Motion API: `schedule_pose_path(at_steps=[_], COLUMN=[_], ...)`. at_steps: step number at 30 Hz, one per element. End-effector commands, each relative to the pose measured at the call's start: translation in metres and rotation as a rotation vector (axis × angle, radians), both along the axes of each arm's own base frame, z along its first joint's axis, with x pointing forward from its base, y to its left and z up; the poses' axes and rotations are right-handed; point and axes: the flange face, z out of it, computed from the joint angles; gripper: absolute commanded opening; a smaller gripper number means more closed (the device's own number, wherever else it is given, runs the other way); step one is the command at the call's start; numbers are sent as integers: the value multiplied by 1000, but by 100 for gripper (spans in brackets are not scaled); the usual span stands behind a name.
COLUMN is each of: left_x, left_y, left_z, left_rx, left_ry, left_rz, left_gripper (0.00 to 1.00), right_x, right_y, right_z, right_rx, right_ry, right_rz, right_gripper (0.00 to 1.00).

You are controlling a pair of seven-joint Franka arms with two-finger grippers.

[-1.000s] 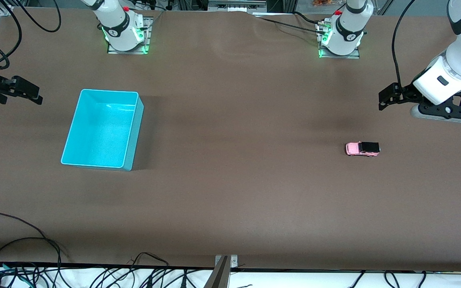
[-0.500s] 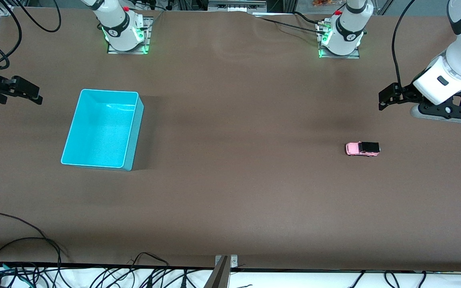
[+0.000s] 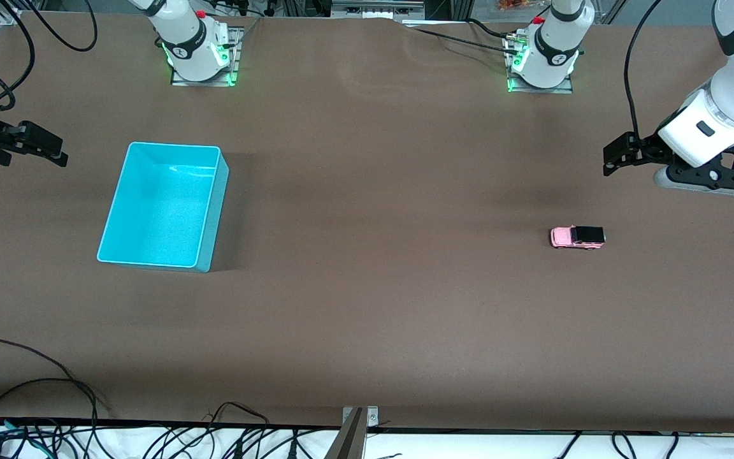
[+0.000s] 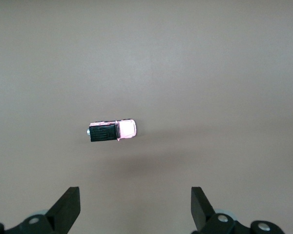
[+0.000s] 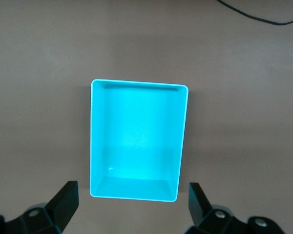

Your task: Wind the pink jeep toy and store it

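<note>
Brown table (image 3: 367,306) first, then cyan bin (image 3: 162,204), my landmark, sitting empty toward the right arm's end. My right gripper (image 5: 132,202) hangs up in the air beside the bin, fingers spread wide, waiting. My left gripper (image 4: 136,204) also wide, holding nothing, over bare table near the pink jeep toy (image 3: 577,237), which is well apart from the bin at the left arm's end. Nothing has really moved in the last second, so winding not begun

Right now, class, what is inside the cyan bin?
Nothing: the cyan bin shows only its bare floor, uncovered in the right wrist view. The pink jeep toy sits on the table.
</note>
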Motion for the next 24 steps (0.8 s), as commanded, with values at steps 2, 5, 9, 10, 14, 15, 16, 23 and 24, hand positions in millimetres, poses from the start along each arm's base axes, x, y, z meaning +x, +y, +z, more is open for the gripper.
schedule_pose_path(at_steps=[2,5,9,10,14,15,16,23,24], left_x=[5,12,18,19,22,23,25,30,31], left_y=[13,18,33,34,36,36,36,42,42], left_z=[2,-15,-22,-21,-19,-19,-21,-32,-33], left_rx=[21,21,18,18,15,14,13,31,31], left_ry=[1,32,41,39,31,29,32,49,49], left_rz=[-18,-9,-6,-24,-112,-129,-149,-347,-373], left_gripper=[100,100,100,100,100,100,100,100,100], right_x=[-4,-4,-4,-4,-4,-3,-4,-4,-4], right_y=[-2,-2,-2,-2,-2,-1,-2,-2,-2], right_z=[1,1,1,1,1,0,1,1,1], right_rx=[19,19,19,19,19,19,19,19,19], right_ry=[-9,-9,-9,-9,-9,-7,-9,-9,-9], right_rz=[3,3,3,3,3,3,3,3,3], right_gripper=[100,100,100,100,100,100,100,100,100])
